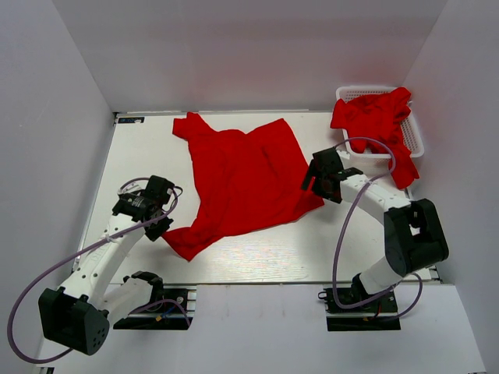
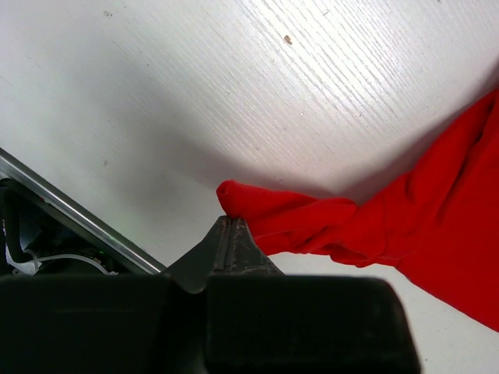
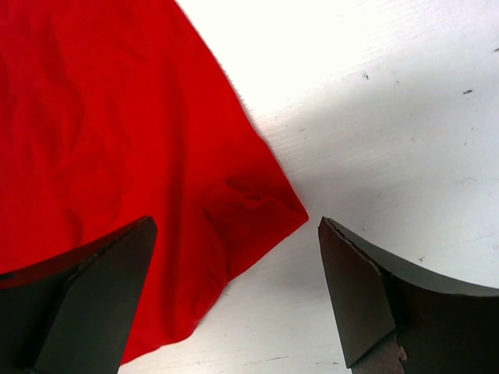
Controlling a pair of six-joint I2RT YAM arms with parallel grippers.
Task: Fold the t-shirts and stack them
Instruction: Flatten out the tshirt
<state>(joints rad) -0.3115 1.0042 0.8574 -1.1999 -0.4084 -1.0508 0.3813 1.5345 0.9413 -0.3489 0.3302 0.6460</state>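
One t-shirt (image 1: 245, 183) corner in left claw (image 2: 230, 226); right claw (image 3: 235, 227) agape over opposite edge.

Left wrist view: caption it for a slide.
Left hand pinching a corner of the red cloth t-shirt on the white table.

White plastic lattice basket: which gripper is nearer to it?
Right. The right gripper, open at the spread red cloth t-shirt's edge, is a little left of the basket; the left gripper pinches that shirt across the table.
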